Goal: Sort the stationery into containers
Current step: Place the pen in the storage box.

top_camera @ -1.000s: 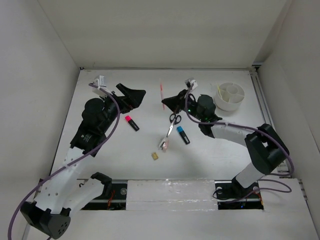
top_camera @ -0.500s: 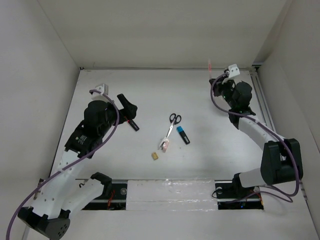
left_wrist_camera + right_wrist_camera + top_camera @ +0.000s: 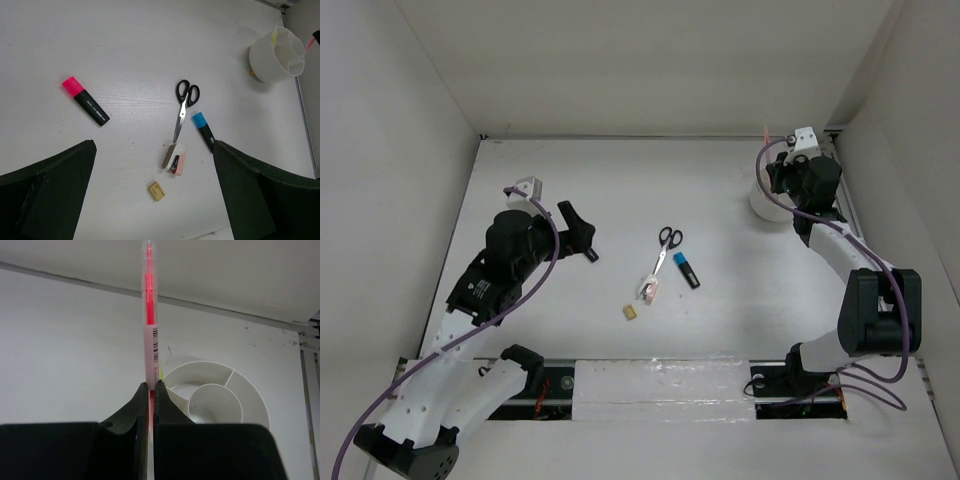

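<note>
Now the right gripper (image 3: 150,389) is pressed together on the thin red pen (image 3: 149,315), holding it at the rim of the white tub (image 3: 248,392) by the far right corner. Toward the left edge, the left gripper (image 3: 153,144) hangs with jaws spread wide near the pink-capped marker (image 3: 85,100). The scissors (image 3: 184,102) and blue-capped marker (image 3: 204,129) lie mid-table.

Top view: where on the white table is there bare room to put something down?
Bare: the far strip of the white table behind the black-handled scissors, and the stretch between the blue-capped black marker and the round white plastic tub. Crowded: the centre, where scissors, marker, a tan eraser and a pink-and-white stapler lie close.
</note>
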`<state>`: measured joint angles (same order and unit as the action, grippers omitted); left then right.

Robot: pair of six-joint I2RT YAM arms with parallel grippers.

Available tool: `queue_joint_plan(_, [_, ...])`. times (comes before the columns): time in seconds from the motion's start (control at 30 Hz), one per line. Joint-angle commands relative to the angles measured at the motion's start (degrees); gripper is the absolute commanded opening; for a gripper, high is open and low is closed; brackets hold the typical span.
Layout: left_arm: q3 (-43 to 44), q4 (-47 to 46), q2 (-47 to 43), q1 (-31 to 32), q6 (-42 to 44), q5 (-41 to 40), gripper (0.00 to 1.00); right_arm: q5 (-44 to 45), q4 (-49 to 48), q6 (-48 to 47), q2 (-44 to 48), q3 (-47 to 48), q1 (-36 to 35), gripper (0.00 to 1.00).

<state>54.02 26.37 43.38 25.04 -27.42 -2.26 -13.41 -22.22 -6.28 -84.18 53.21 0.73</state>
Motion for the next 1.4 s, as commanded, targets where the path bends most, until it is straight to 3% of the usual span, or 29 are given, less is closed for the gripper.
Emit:
queue_joint_plan(0.0, [-0.23, -2.11, -1.1, 0.1, 1.4, 2.7, 1.0, 1.45, -0.19, -1.63, -0.98, 2.16, 0.32, 0.0])
queue_joint_plan(0.4, [-0.76, -2.64, -3.38, 0.1, 1.93, 3.84, 1.0, 1.89, -1.51, -0.75, -4.06, 1.11, 2.17, 0.0])
queue_joint_plan(1.17, [-0.76, -3.17, -3.91, 0.1, 2.46, 4.37, 1.0, 4.62, 7.19, 1.54, -8.02, 4.18, 2.17, 0.0])
queue_joint_plan(1.23, [-0.76, -3.17, -3.91, 0.1, 2.46, 4.37, 1.0, 4.62, 7.19, 2.23, -8.02, 3.65, 2.17, 0.03])
queue_joint_plan(1.37, [-0.76, -3.17, -3.91, 0.1, 2.46, 4.9, 1.0, 5.14, 7.19, 2.85, -6.87, 3.13, 2.17, 0.19])
